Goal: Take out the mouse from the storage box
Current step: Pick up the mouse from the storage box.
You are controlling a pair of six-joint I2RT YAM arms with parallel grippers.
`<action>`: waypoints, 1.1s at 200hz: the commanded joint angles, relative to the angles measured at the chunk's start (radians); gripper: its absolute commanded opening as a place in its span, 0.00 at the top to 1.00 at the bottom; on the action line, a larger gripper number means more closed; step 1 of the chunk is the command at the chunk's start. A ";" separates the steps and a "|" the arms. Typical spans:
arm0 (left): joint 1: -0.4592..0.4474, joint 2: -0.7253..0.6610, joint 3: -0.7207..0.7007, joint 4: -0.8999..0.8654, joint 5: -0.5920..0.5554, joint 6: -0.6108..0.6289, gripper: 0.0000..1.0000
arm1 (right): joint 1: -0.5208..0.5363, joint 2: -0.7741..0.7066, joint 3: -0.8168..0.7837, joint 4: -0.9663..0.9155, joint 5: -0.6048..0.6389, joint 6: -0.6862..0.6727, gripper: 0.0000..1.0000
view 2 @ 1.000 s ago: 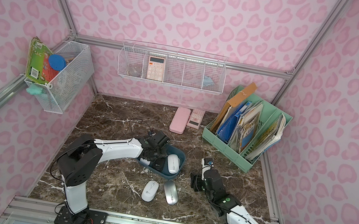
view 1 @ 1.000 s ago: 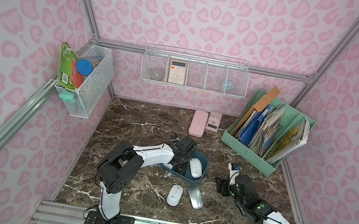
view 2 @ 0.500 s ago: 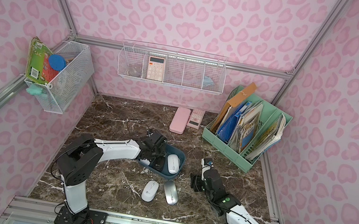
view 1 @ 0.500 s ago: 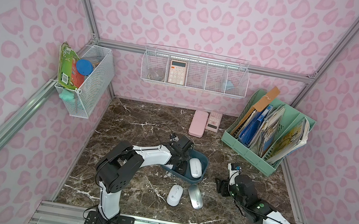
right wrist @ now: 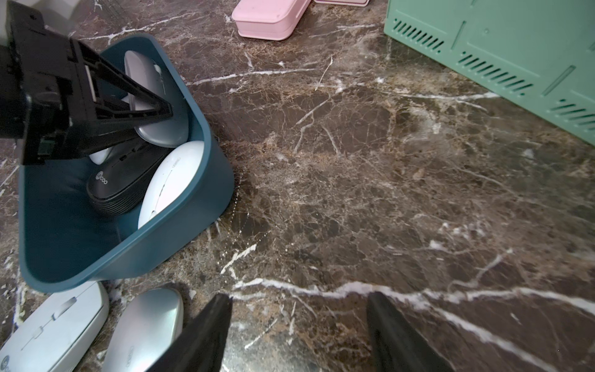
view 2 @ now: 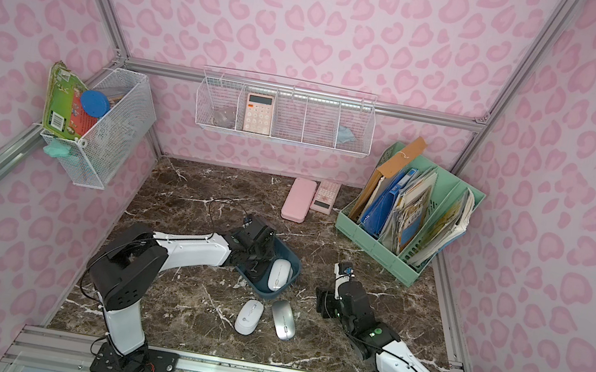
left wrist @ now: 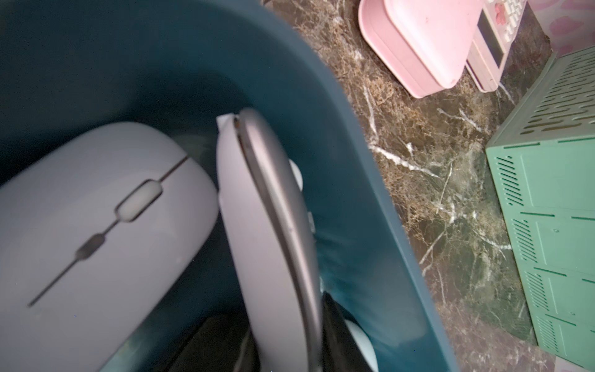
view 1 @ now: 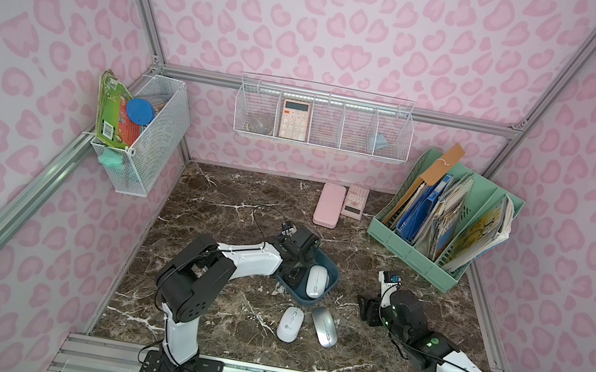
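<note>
The dark blue-teal storage box sits mid-table. Inside lie a white mouse and a black mouse. A silver mouse stands on edge against the box wall. My left gripper reaches into the box and is shut on that silver mouse, one black finger on each side. My right gripper hovers open over bare marble to the right of the box, holding nothing.
A white mouse and a silver mouse lie on the table in front of the box. A pink case and pink calculator lie at the back. A mint-green file rack stands back right; wire baskets hang on the walls.
My left gripper's jaws have closed onto the silver mouse inside the box, and its wrist has shifted slightly left. The right arm has not moved.
</note>
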 commanded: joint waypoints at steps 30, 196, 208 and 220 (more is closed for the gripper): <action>-0.008 -0.056 -0.018 0.002 0.014 0.038 0.77 | 0.001 0.004 0.010 0.022 0.003 -0.001 0.30; -0.019 -0.614 -0.300 -0.243 0.157 0.124 0.80 | 0.000 0.065 0.072 0.014 -0.051 -0.003 0.30; -0.021 -0.693 -0.338 -0.286 0.174 0.128 0.80 | 0.005 0.075 0.078 0.018 -0.056 0.004 0.30; -0.022 -0.767 -0.369 -0.343 0.184 0.129 0.79 | 0.010 0.081 0.071 0.033 -0.051 0.017 0.30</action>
